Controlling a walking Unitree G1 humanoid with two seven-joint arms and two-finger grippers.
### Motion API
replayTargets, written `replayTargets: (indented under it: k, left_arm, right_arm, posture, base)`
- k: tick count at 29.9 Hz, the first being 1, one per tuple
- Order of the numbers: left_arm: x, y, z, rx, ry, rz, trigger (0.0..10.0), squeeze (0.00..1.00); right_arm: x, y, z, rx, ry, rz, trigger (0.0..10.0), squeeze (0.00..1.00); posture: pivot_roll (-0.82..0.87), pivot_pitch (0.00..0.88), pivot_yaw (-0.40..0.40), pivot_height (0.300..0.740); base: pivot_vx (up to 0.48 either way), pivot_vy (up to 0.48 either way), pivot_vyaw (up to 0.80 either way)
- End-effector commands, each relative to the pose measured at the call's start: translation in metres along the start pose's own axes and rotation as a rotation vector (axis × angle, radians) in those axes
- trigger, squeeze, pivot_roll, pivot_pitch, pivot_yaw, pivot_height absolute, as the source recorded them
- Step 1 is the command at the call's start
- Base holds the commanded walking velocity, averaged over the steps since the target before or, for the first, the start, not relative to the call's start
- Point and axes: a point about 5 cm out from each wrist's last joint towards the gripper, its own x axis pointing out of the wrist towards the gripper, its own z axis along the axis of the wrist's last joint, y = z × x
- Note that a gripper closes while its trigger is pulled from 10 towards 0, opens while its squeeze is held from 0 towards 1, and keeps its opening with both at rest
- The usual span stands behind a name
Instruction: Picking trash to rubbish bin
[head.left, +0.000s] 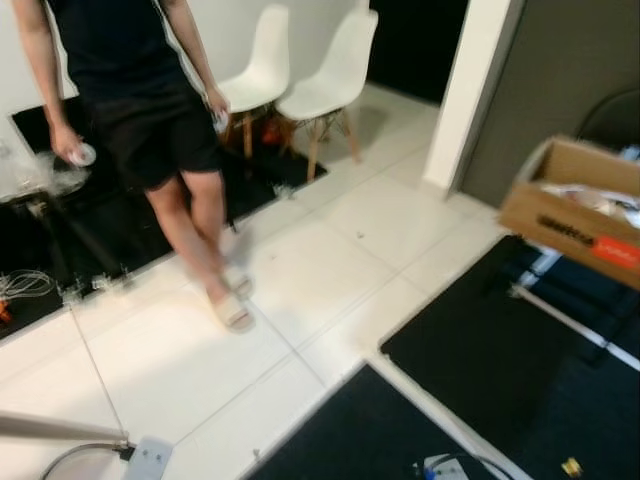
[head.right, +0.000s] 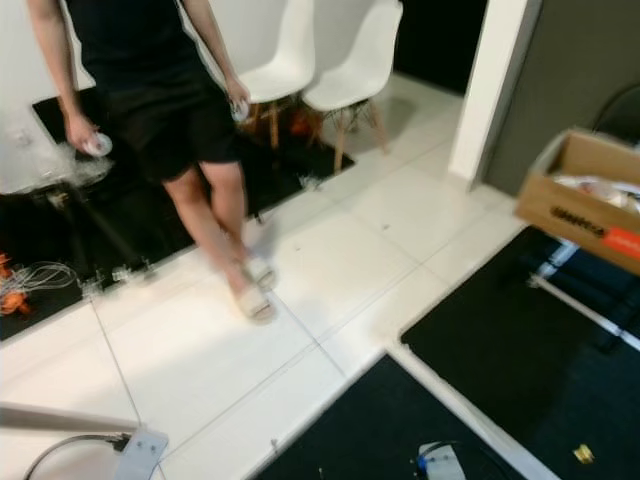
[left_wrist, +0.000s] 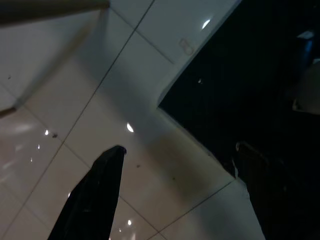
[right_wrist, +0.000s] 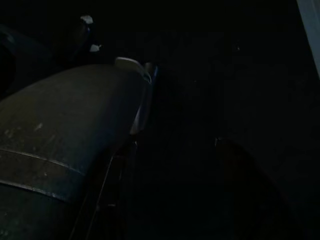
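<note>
A small yellow scrap lies on the black mat at the lower right. A brown cardboard box with crumpled plastic inside stands raised at the right. My left gripper hangs open over white tiles at the mat's edge, with nothing between its black fingers. The right wrist view is very dark, with a large rounded dark shape close to the camera.
A person in black shorts and slippers walks on the white tiles ahead, a small white object in each hand. Two white chairs stand behind. Cables lie left, and a white power strip and a blue-white item lie near me.
</note>
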Motion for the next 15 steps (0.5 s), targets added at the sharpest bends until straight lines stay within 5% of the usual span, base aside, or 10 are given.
replayTargets:
  k: [1, 15]
  left_arm:
    - [-0.0004, -0.0006, -0.0045, 0.008, 0.015, -0.003, 10.0, 0.0]
    - [-0.0011, -0.0021, -0.0099, 0.005, 0.026, 0.003, 10.0, 0.0]
  right_arm:
    - [0.0004, 0.0075, -0.0091, -0.001, 0.032, 0.031, 10.0, 0.0]
    - [-0.0002, 0.0036, -0.0108, -0.023, 0.033, 0.021, 10.0, 0.0]
  posture:
    - [0.03, 0.044, 0.046, 0.74]
    - [0.03, 0.051, 0.036, 0.74]
  base:
    - [0.0, 0.0, 0.64]
    - [0.0, 0.0, 0.64]
